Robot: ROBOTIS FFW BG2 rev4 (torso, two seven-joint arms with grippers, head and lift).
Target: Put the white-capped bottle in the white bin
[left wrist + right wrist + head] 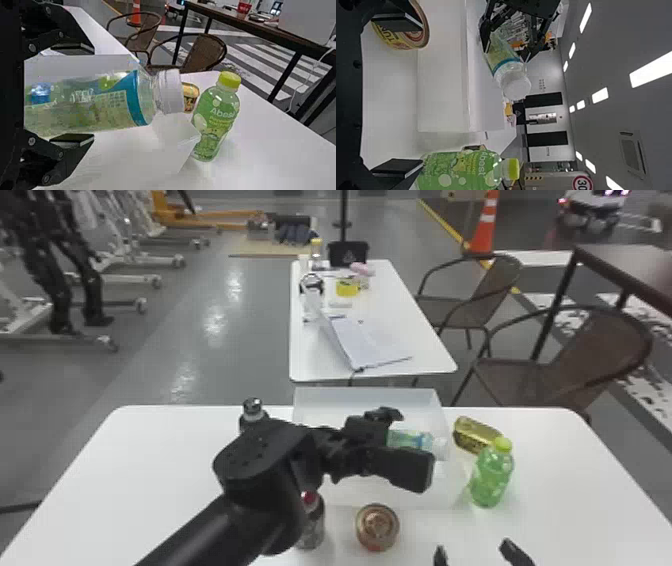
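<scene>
My left gripper (pixel 414 443) is above the white bin (pixel 350 402). The white-capped bottle (pixel 407 438) lies sideways between its fingers, cap end pointing to the right. In the left wrist view the left gripper (pixel 93 94) stands open around the bottle (pixel 91 103), with a gap beside one finger; its white cap (pixel 171 91) extends beyond the fingertips. The right wrist view has the bottle (pixel 504 59) tilted above the bin (pixel 443 91). My right gripper (pixel 476 551) waits open at the front edge, and in its wrist view the right gripper (pixel 421 96) holds nothing.
Right of the bin are a green bottle (pixel 492 477) with a yellow-green cap and a yellow can-like package (pixel 475 435). In front stand a round can (pixel 377 526) and a red-capped dark bottle (pixel 311 525). Another dark bottle (pixel 253 413) is behind the left arm.
</scene>
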